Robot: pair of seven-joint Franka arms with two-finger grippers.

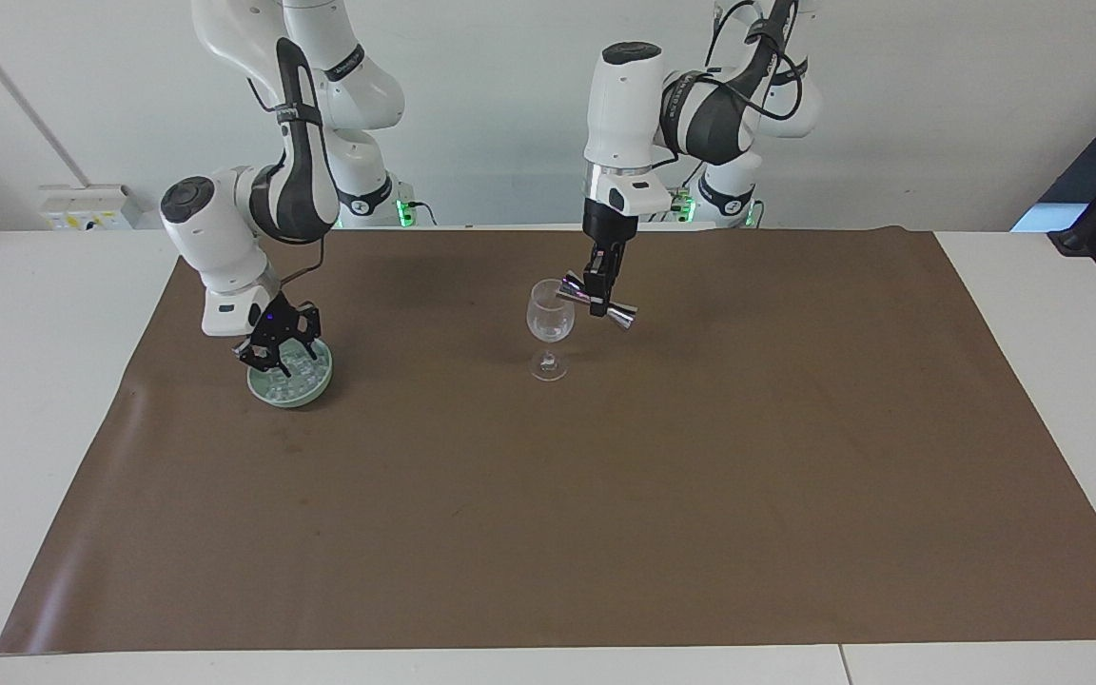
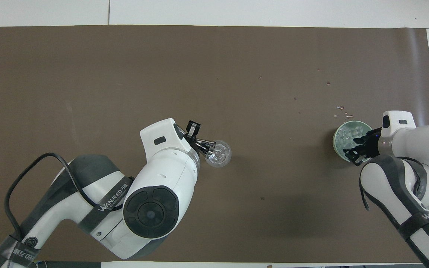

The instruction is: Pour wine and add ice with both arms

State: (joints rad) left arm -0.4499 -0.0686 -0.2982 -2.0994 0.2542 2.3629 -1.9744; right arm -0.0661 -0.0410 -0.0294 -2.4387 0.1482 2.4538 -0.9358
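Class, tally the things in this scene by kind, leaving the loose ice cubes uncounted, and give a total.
Robot arms: 2, with left gripper and right gripper
Wine glass: 1
Metal jigger: 1
Green bowl of ice: 1
Brown mat: 1
Total: 6

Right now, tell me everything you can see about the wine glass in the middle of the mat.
The wine glass is clear, with a rounded bowl, thin stem and round foot, standing upright on the brown mat near the middle of the table. Whether it holds any liquid cannot be told. The left gripper holds a shiny metal measuring cup, tilted with one end at the glass's rim.
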